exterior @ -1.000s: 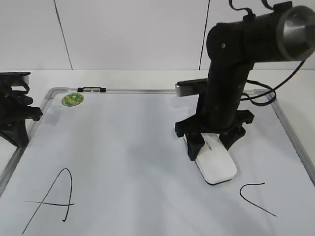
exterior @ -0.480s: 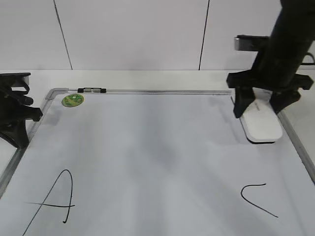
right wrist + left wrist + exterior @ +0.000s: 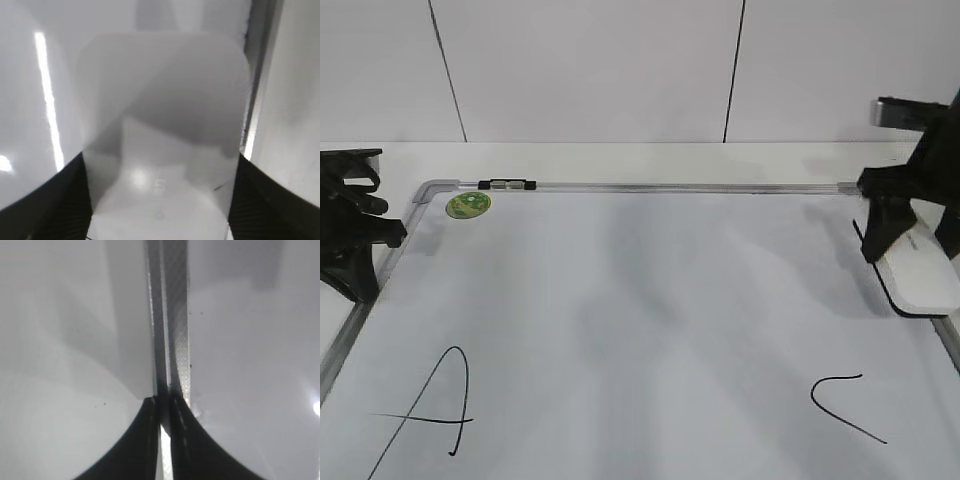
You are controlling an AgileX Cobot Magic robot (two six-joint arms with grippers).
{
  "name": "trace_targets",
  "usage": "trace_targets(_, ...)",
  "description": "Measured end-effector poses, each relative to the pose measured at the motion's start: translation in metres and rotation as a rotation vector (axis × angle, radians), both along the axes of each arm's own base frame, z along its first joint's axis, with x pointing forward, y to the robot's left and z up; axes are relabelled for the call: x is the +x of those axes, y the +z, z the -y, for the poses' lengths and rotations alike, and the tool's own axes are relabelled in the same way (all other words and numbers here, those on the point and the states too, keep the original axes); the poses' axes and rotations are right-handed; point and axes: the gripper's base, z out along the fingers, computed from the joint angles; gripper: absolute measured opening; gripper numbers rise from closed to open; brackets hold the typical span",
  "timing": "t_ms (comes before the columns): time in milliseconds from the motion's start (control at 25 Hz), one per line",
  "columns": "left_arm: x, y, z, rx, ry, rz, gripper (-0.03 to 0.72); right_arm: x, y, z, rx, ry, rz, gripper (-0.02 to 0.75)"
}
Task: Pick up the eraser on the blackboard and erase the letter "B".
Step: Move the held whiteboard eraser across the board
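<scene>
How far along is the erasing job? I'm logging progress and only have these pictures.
Done, it seems: no "B" shows between the "A" and "C" on the blackboard; that stretch is bare. In hand: the right pincer grips the eraser at the board's right edge. Left: apparently only setting it down. The left pincer sits shut at the frame.

Eraser [image 3: 923,278]: flat white rounded block, dark underside, clamped in right hand [image 3: 912,255], at right edge of the bench over the board's right frame, long axis slanting toward the front-right. In right wrist view it fills the gap between both fingers [image 3: 162,140]. Board [image 3: 650,300]: white, silver frame, flat on bench. No "B" visible between "A" and "C".
</scene>
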Motion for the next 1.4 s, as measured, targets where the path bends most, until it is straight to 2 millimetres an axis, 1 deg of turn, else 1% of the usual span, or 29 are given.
trace_targets(120,0.0,0.0,0.0,-0.001,0.001,-0.002,0.022,-0.007,-0.01,0.003,-0.024,0.01,-0.04,0.535)
trace_targets(240,0.0,0.0,0.0,-0.003,0.002,-0.003,0.022,-0.009,-0.015,0.003,-0.028,0.009,-0.046,0.535)
trace_targets(440,0.0,0.0,0.0,-0.003,0.002,-0.003,0.021,-0.007,-0.016,0.006,-0.063,0.022,-0.018,0.535)
trace_targets(840,0.0,0.0,0.0,-0.004,0.002,-0.003,0.021,-0.004,-0.016,0.008,-0.076,0.024,0.012,0.534)
trace_targets(920,0.0,0.0,0.0,-0.004,0.002,-0.003,0.021,-0.003,-0.02,0.008,-0.076,0.024,0.004,0.534)
trace_targets(1040,0.0,0.0,0.0,-0.004,0.002,-0.003,0.021,0.0,-0.034,0.007,-0.077,0.021,-0.028,0.534)
trace_targets(1120,0.0,0.0,0.0,-0.004,0.002,-0.003,0.021,0.001,-0.038,0.007,-0.077,0.02,-0.037,0.534)
trace_targets(1400,0.0,0.0,0.0,-0.004,0.002,-0.003,0.021,0.002,-0.038,0.01,-0.103,0.028,-0.034,0.534)
